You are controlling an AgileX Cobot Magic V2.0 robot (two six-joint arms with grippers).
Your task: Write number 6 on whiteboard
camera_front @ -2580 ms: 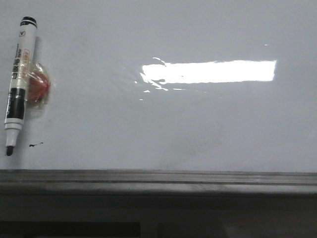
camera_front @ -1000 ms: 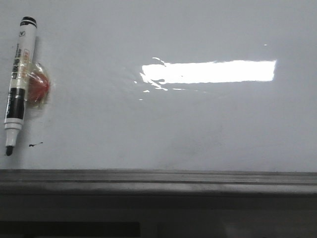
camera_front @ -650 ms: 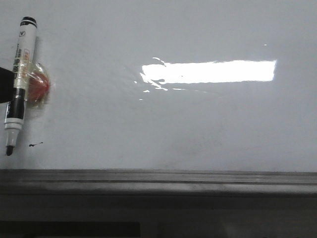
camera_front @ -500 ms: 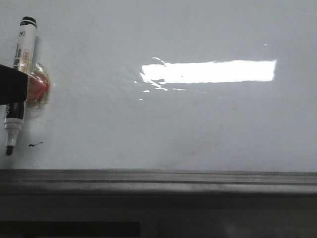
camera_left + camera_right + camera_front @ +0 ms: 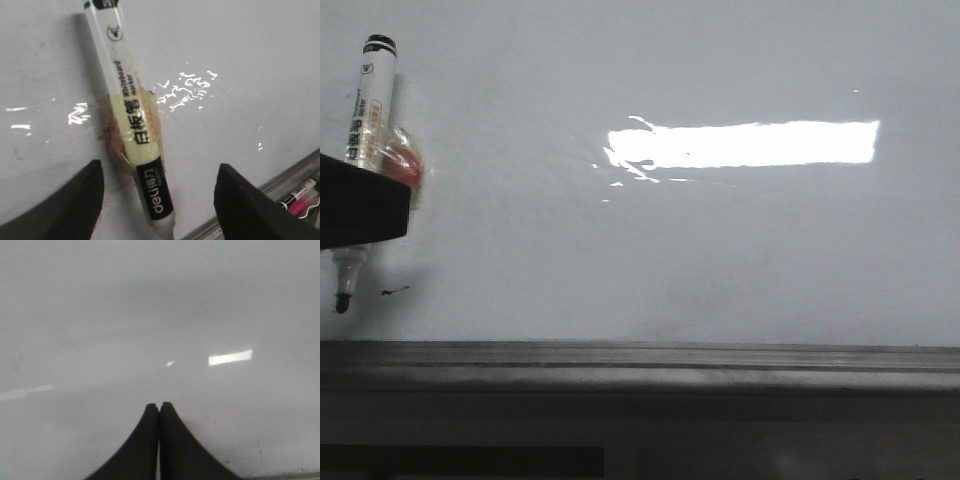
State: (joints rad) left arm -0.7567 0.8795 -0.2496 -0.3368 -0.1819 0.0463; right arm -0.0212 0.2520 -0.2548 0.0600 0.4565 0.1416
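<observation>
The whiteboard (image 5: 700, 240) fills the front view, with a bright rectangular glare and a grey ledge (image 5: 640, 360) along its bottom. No number 6 shows on it. A white marker (image 5: 372, 90) with a black band sits at the far left, tip down, held to the board by a taped red piece (image 5: 408, 165). My left gripper (image 5: 360, 205) covers the marker's middle. In the left wrist view it (image 5: 159, 170) is open, one jaw on each side of the marker (image 5: 131, 115), not touching it. My right gripper (image 5: 159, 406) is shut and empty over bare board (image 5: 150, 315).
A tiny black smudge (image 5: 393, 292) lies beside the marker's tip. Spare markers (image 5: 300, 192) lie in the ledge tray, seen at the edge of the left wrist view. A dark band runs below the ledge.
My left gripper has come in from the left edge and moved right, and it now covers the marker's barrel. The marker and the board have not changed.
</observation>
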